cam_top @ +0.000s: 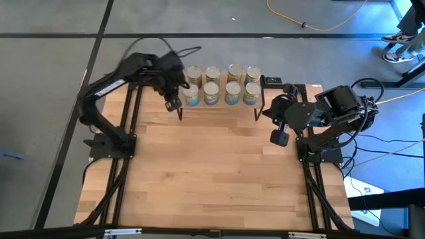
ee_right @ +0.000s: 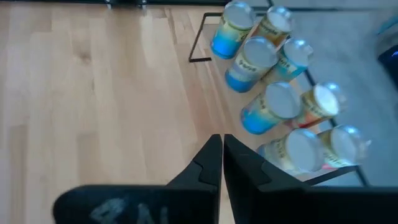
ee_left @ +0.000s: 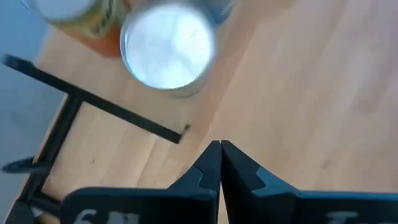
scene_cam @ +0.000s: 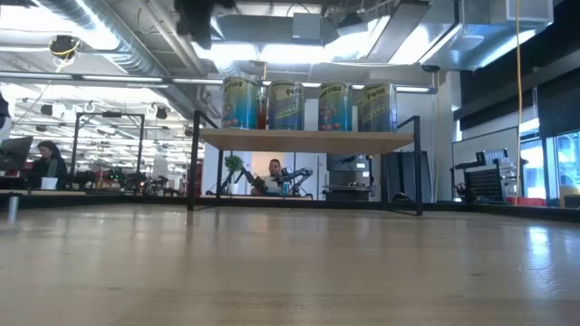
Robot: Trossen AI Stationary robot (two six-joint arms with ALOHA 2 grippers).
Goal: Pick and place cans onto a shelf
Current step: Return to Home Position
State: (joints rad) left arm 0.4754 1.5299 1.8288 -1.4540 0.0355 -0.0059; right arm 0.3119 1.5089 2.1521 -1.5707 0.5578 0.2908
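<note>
Cans (cam_top: 222, 84), all eight, sit in two rows of four on the shelf (scene_cam: 308, 140) at the far edge of the table (cam_top: 212, 172). Left gripper (ee_left: 220, 147) hangs right by the shelf's left end, fingers pinched together, holding nothing. Right gripper (ee_right: 222, 139) is off to the shelf's right over bare wood, nearer in, also closed up and empty.

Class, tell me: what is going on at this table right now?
Eight small round tins with pale tops stand in two rows of four on the raised light-wood shelf with black legs. Neither arm holds anything: the left gripper hovers shut by the shelf's left end, the right gripper shut over the wooden table.
</note>
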